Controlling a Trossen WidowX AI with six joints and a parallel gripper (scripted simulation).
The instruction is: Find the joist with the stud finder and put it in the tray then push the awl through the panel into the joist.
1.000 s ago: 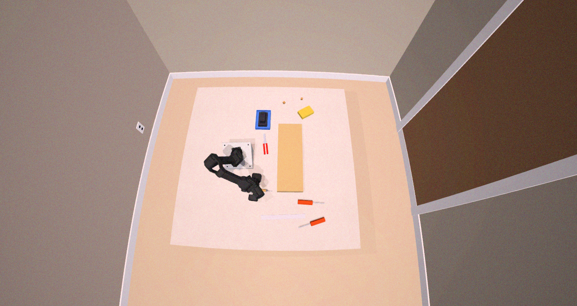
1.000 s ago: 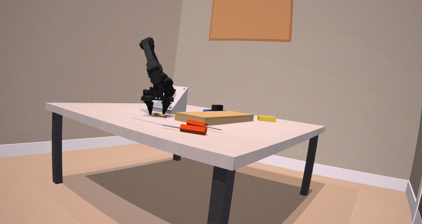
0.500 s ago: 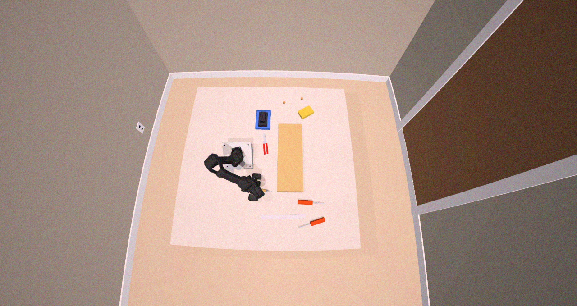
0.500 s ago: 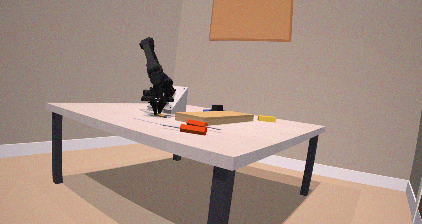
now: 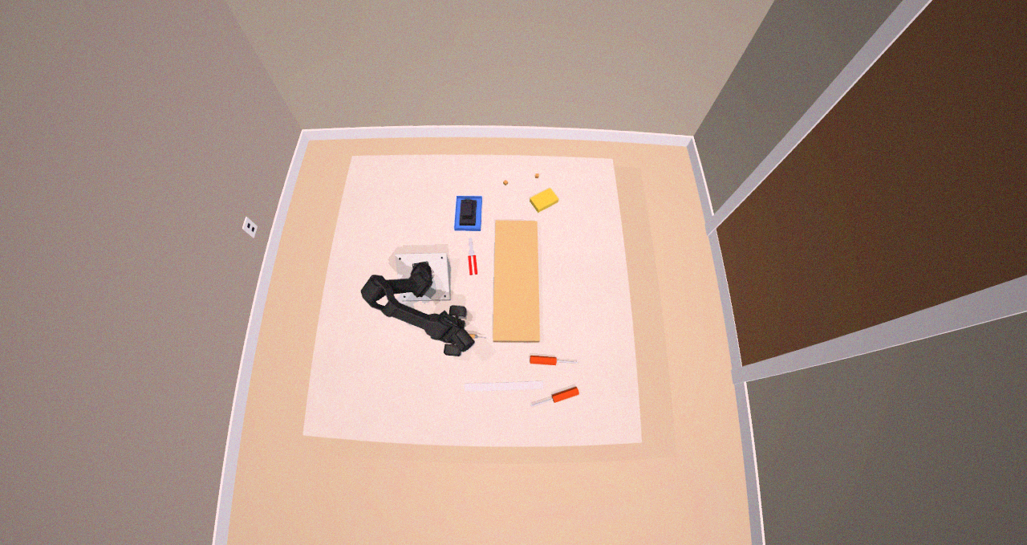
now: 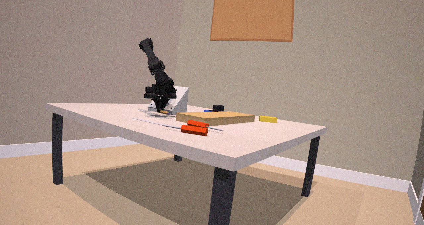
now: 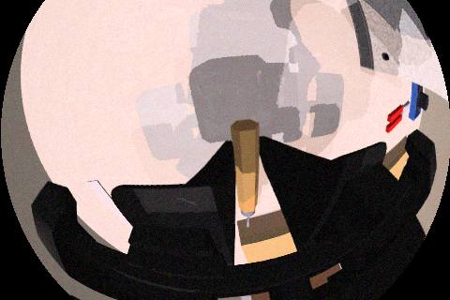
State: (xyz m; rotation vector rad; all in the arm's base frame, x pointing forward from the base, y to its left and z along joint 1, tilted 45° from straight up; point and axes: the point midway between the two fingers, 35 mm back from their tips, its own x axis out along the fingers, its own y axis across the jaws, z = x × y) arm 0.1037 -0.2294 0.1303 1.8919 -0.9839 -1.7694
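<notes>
My gripper [image 6: 160, 111] [image 7: 245, 144] is shut on the wooden handle of the awl [image 6: 164, 112] [image 7: 247, 169], low over the table top. The awl lies about level, its thin metal tip pointing toward the near end of the floor panel. In the top view the arm hides most of the handle. The tan floor panel [image 5: 516, 280] [image 6: 216, 115] lies to the right of the gripper in the top view. The black stud finder [image 5: 468, 211] [image 6: 218, 108] sits in the blue tray [image 5: 456, 223] [image 7: 414, 103], beyond the arm's base. No joist shows.
Red-handled pliers [image 5: 472, 263] [image 7: 395, 118] lie between the arm's base and the panel. Two orange screwdrivers [image 5: 542, 359] [image 5: 566, 394] and a pale strip [image 5: 502, 385] lie beyond the panel's near end. A yellow block [image 5: 543, 199] [image 6: 268, 119] and two small orange bits [image 5: 505, 182] [image 5: 536, 175] lie near the far end.
</notes>
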